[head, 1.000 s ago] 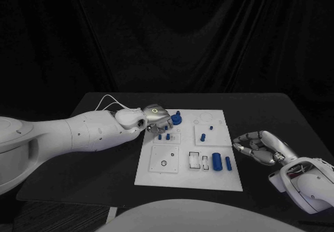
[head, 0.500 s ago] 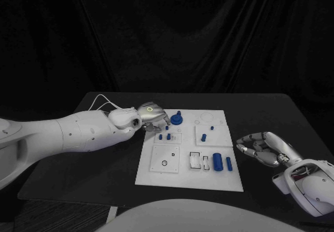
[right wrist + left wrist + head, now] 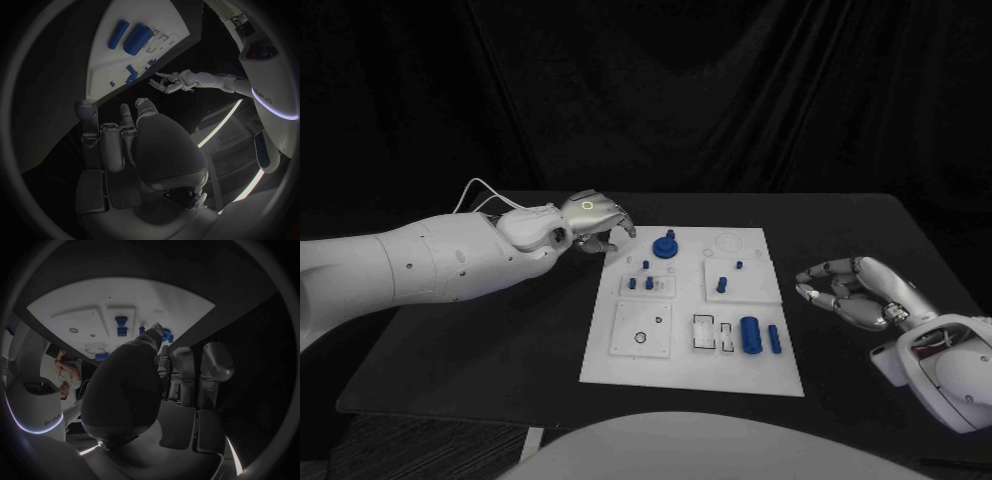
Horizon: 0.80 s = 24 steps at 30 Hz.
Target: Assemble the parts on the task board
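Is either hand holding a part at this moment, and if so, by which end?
Nothing is held. The left hand hangs empty off the task board's far left corner; the right hand is empty.

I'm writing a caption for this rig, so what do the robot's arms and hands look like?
Both arms are smooth, rounded white shells. The left arm has thin white cables looping out near its wrist. Each ends in a silver metallic hand with jointed fingers: the left hand carries a small glowing ring mark on its back, and the right hand sits on a white wrist block with exposed wiring.
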Tool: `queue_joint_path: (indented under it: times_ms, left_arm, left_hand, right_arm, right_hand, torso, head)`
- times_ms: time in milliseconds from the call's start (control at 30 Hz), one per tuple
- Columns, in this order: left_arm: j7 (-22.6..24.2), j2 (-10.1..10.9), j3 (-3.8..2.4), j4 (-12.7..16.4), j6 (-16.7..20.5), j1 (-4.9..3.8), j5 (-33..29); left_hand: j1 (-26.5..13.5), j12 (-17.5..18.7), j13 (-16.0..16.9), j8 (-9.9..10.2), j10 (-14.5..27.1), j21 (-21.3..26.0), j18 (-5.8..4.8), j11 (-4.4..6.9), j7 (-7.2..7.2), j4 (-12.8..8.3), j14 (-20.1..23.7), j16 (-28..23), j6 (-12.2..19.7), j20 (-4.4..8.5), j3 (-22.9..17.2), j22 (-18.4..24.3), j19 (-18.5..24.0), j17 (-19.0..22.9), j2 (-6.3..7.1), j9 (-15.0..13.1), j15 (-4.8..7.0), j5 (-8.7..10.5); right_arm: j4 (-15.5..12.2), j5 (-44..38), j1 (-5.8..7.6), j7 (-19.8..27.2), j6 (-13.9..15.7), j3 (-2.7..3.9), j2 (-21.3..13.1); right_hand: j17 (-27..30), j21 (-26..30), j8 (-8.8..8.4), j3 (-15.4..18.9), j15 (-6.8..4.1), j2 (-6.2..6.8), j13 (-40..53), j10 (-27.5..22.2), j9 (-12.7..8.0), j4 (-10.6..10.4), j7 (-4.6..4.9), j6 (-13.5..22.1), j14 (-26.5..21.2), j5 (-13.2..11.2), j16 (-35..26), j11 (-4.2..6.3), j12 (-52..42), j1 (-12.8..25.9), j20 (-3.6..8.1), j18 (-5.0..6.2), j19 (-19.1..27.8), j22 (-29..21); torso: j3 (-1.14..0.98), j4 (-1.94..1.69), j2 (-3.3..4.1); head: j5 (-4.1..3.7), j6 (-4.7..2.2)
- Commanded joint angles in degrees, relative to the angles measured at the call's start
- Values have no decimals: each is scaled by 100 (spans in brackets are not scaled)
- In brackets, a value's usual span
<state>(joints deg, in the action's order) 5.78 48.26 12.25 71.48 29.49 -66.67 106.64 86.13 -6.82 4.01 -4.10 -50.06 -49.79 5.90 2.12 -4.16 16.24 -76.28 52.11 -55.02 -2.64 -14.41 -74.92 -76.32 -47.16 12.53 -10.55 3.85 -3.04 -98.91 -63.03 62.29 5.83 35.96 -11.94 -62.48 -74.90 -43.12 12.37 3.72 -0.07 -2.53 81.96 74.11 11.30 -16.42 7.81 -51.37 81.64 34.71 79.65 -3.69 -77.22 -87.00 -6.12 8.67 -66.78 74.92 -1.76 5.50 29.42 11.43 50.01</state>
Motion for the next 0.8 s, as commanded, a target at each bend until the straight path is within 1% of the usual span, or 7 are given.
queue_joint_path:
  times_ms: [33, 167, 300, 367, 500, 567, 800]
  left_arm:
    - [84, 83, -8, 109, 774, -92, -699]
    - [1036, 222, -8, 225, 752, -171, -2948]
    - [2235, 254, -6, 271, -377, -193, -6187]
    - [2740, 283, -5, 361, -1035, -180, -7784]
    - [3322, 369, -4, 621, -1711, -127, -9308]
    - [3486, 389, -4, 717, -1894, -105, -9638]
    - [3930, 408, -3, 983, -2268, 12, -10220]
  left_hand:
    - [-107, -174, 13, -4, 58, 1322, 143, 22, 103, 39, 733, -738, -51, -129, -52, -294, 685, 641, -110, 41, -154, 23]
    - [-794, -453, 7, 29, 379, 3064, 208, -244, 422, 70, 2082, -1253, 2, -315, -173, 3, 1912, 770, -258, 138, -383, -21]
    - [-1390, -325, -16, 29, 1411, 4210, -101, -551, 975, 117, 4599, -2672, 314, -457, 112, 333, 3913, 1493, -272, 266, -994, -454]
    - [-1850, 92, -80, 37, 2991, 4691, -177, -486, 896, -7, 6904, -4338, 951, -537, 752, 1456, 6169, 3204, -939, 442, -840, -1595]
    - [-2133, 133, -161, 91, 4124, 4782, -66, -116, 572, 21, 7547, -5021, 1989, -822, 1492, 4388, 7291, 4371, -1189, 662, -603, -1205]
    - [-2104, -29, -163, 113, 4363, 4809, 31, 23, 453, 64, 7597, -5114, 2359, -843, 1834, 5106, 7398, 4567, -1279, 742, -483, -903]
    - [-2344, -245, -206, 165, 4624, 4920, 116, 229, 267, 66, 7628, -5211, 2914, -701, 2153, 6783, 7619, 4716, -1284, 801, -307, -297]
  right_arm:
    - [37, -305, 226, -241, 75, 13, 66]
    - [196, -1113, 639, -523, -92, 13, 283]
    - [443, -2304, 881, -780, -437, 13, 587]
    - [641, -2903, 946, -855, -723, 13, 798]
    - [988, -3615, 934, -987, -1253, 13, 1113]
    - [1113, -3804, 900, -1025, -1409, 13, 1209]
    - [1505, -4077, 761, -977, -1525, 13, 1522]
  right_hand:
    - [387, 934, 18, -132, -39, 96, -2910, -1360, 4, -22, 12, 26, -320, -155, -626, 49, 2150, -68, 25, 160, 350, -36]
    - [1464, 1370, 0, -239, -38, 273, -4140, -1651, -6, 5, 15, 74, -871, -468, -1751, 78, 3553, -217, 34, 185, 381, -248]
    - [1896, 1596, -161, -359, 17, 495, -5007, -2028, -82, 1, 52, 303, -922, -703, -2237, 32, 4769, -486, 41, 179, 335, -372]
    - [1906, 1671, -305, -362, 132, 628, -5592, -2291, -142, 13, -88, 482, -863, -809, -2250, -163, 5506, -524, -52, 144, 294, -393]
    - [1724, 1726, -442, -325, -45, 744, -6202, -2687, -204, 130, -445, 569, -667, -1290, -2049, -114, 6206, -649, 22, 186, 167, -368]
    - [1838, 1813, -507, -965, -26, 915, -6399, -2848, -243, 145, -417, 544, -726, -2456, -2185, -100, 6328, -633, 62, 174, 153, -343]
    - [1953, 1982, -570, -1698, -38, 1416, -6597, -3128, -277, 91, -476, 478, -762, -2452, -2299, -118, 6342, -151, 37, 168, 106, -311]
  torso:
    - [-2, 8, 1]
    - [-1, 7, 4]
    - [2, 4, 8]
    - [2, 5, 8]
    - [5, 1, 8]
    - [6, -7, 13]
    - [9, -23, 16]
  head:
    - [-60, -1]
    - [-117, -1]
    - [-194, -1]
    - [-213, -1]
    - [-279, -1]
    - [-312, -1]
    - [-402, -1]
